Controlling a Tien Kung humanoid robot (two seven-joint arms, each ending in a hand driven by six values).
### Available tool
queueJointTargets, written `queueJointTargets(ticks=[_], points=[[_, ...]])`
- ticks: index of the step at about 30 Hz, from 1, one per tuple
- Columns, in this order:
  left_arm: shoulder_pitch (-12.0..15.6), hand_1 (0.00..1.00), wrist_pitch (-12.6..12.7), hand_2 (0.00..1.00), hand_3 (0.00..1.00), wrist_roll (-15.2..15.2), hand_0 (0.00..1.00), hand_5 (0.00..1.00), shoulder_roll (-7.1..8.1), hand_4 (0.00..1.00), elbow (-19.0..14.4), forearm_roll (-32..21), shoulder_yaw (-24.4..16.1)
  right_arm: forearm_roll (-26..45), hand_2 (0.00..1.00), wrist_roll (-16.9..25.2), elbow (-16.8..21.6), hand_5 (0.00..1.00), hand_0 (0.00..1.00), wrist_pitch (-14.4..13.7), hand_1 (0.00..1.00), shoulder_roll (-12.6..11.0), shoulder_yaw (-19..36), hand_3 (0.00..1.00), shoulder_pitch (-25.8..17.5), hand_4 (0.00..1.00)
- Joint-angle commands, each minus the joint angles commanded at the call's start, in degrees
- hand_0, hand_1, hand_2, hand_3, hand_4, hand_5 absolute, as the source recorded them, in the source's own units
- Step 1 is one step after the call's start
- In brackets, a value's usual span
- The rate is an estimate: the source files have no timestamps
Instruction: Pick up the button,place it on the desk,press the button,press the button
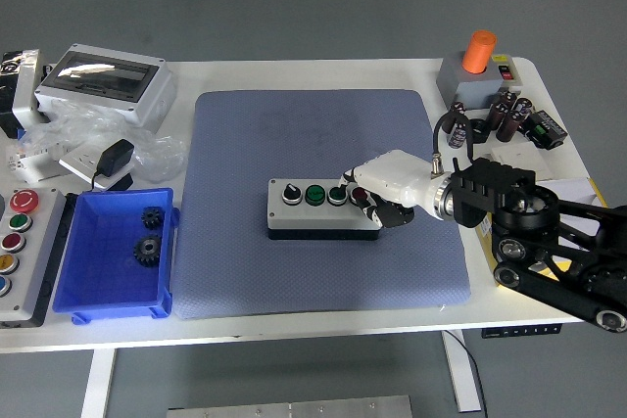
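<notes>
Pressing down at the right end of the button box [324, 205], mid-mat [245, 144], the right hand [382, 191] has fingers curled over it, gripping nothing. Too much sideways push could slide the box off line.

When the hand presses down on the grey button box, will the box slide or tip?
Probably neither. The button box looks low and wide, lying flat on the blue mat, whose textured surface likely grips. The right hand bears on its right end, so a slight tilt is possible.
</notes>
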Motion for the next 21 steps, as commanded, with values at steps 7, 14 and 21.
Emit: queueJointTargets(ticks=[7, 14, 21], points=[[0.13, 0.633, 0.18, 0.567, 0.675, -0.06, 0.629, 0.170, -0.03, 0.649, 0.00, -0.37, 0.20, 2.83, 0.197, 4.17, 1.01, 0.002, 0.160, -3.57, 0.209, -1.68, 5.18, 0.726, -1.42, 0.223], [0.23, 0.633, 0.22, 0.566, 0.675, 0.14, 0.627, 0.188, -0.18, 0.651, 0.00, -0.50, 0.31, 12.44, 0.200, 10.74, 1.29, 0.002, 0.175, -6.98, 0.216, -0.82, 14.51, 0.716, -7.61, 0.227], [0.44, 0.633, 0.26, 0.565, 0.674, 0.63, 0.628, 0.196, -0.22, 0.652, 0.00, -1.54, 1.50, 22.43, 0.319, 18.01, -3.27, 0.168, 0.197, -15.44, 0.290, 7.27, 25.89, 0.714, -16.93, 0.473]])
